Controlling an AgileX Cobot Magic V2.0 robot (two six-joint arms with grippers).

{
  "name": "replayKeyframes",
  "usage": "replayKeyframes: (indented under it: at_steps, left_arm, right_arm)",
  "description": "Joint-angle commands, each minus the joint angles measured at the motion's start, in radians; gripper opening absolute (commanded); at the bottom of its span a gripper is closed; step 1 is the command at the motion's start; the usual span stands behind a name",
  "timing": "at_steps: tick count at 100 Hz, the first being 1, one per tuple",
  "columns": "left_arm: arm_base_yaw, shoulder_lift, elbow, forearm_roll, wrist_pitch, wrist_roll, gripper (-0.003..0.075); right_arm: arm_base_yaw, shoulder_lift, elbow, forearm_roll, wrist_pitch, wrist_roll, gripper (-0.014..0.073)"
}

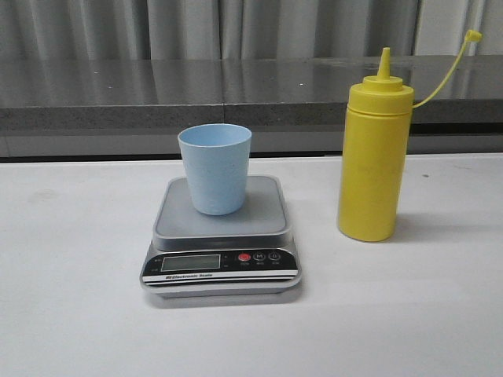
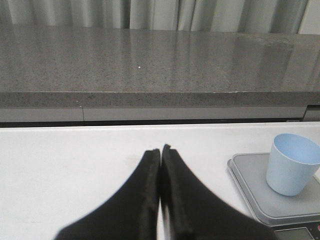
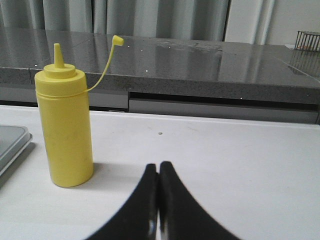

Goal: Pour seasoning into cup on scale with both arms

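From the front camera, neither of my arms is in shot. The blue cup [image 1: 214,168] stands upright on the scale [image 1: 221,236], roughly mid-plate, a bit toward the back. The yellow bottle [image 1: 374,163] stands on the white table [image 1: 71,314] to the right of the scale, near it but not touching, with its cap [image 1: 471,35] dangling off on a thin tether up by the frame edge. The scale's display is too faint for me to read.

Left wrist cam: my left gripper [image 2: 161,149] has its fingertips pressed together, nothing between them, just sitting over bare table. The cup and a corner of the scale show off to one side, the scale chopped by the frame edge.

Right wrist cam: my right gripper [image 3: 158,165] is the same deal, tips closed up tight and holding nothing. The bottle stands upright on the table ahead and off to the side, clear of the fingers. Only a sliver of the scale's edge makes it in.
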Motion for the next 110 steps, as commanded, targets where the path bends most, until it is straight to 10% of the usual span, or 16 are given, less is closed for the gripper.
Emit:
replayKeyframes:
  at_steps: [1,110]
  left_arm:
    - [0.004,0.007,-0.026,-0.002,-0.079,-0.008,-0.0020]
    - [0.009,0.006,0.013,-0.002,-0.098,-0.008,-0.0020]
  right_arm:
    - [-0.009,-0.022,-0.022,-0.007,-0.075,0.001,-0.0067]
    - [-0.009,-0.022,-0.022,-0.007,-0.075,0.001,-0.0067]
